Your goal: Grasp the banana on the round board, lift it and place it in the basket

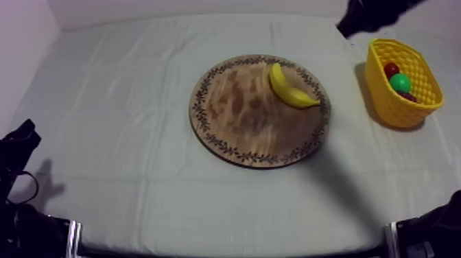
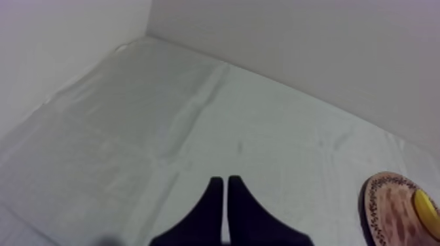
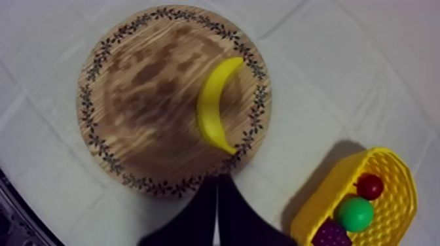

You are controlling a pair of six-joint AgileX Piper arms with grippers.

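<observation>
A yellow banana (image 1: pixel 291 88) lies on the right part of the round wooden board (image 1: pixel 233 116), close to its patterned rim. The yellow basket (image 1: pixel 376 75) stands to the right of the board. My right arm (image 1: pixel 360 15) comes in at the upper right, high above the cloth behind the basket. In the right wrist view my right gripper (image 3: pixel 216 186) is shut on nothing; it hangs above the board's edge, with the banana (image 3: pixel 215 105) just beyond its tips. My left gripper (image 2: pixel 226 184) is shut on nothing and rests low at the left side (image 1: pixel 17 147).
Inside the basket (image 3: pixel 393 163) lie a small red fruit (image 3: pixel 370 186), a round green fruit (image 3: pixel 355 214) and a bunch of purple grapes (image 3: pixel 330 234). Walls close the table at the back and left. Bare cloth (image 1: pixel 123 103) stretches left of the board.
</observation>
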